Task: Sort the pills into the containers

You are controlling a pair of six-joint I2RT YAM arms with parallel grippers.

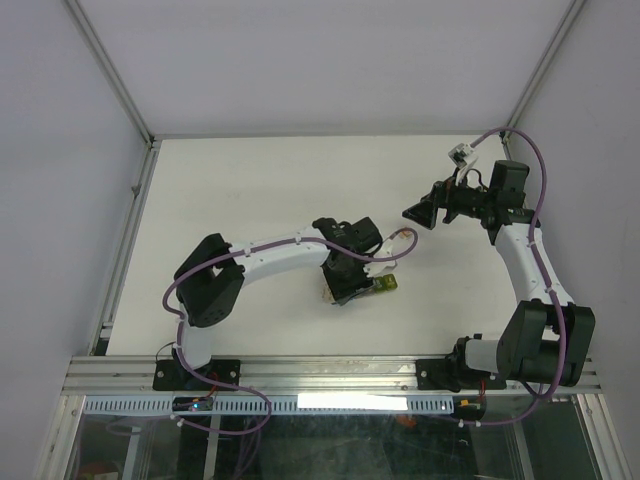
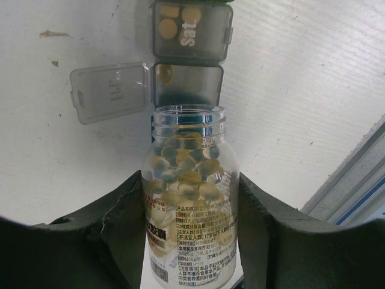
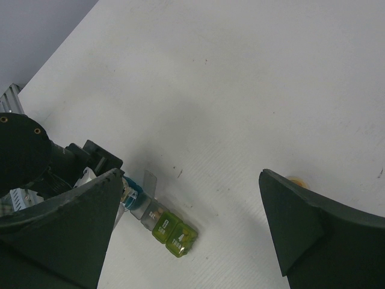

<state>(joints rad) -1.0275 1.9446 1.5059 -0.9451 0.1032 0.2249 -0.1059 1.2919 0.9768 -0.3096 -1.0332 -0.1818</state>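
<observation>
Grips the bottle [image 2: 190, 241] of pills [image 2: 186, 174] in the left gripper [image 2: 191, 186], neck aimed lengthwise at the open cell [image 2: 191, 85] of the containers [image 2: 194, 45] just ahead; holds the right gripper [image 3: 191, 180] agape, far off.

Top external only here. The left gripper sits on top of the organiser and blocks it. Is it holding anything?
Observer: Yes. The left wrist view shows the left gripper shut on a clear bottle, uncapped, with yellowish pills inside.
Operator: Any cell open?
Observer: One. The cell just beyond the bottle's mouth has its lid flipped out to the side, and one pill shows in it.
Operator: Right gripper carrying something?
Observer: No. The right wrist view shows the right gripper open, with just the table and part of the organiser seen between its fingers.
</observation>
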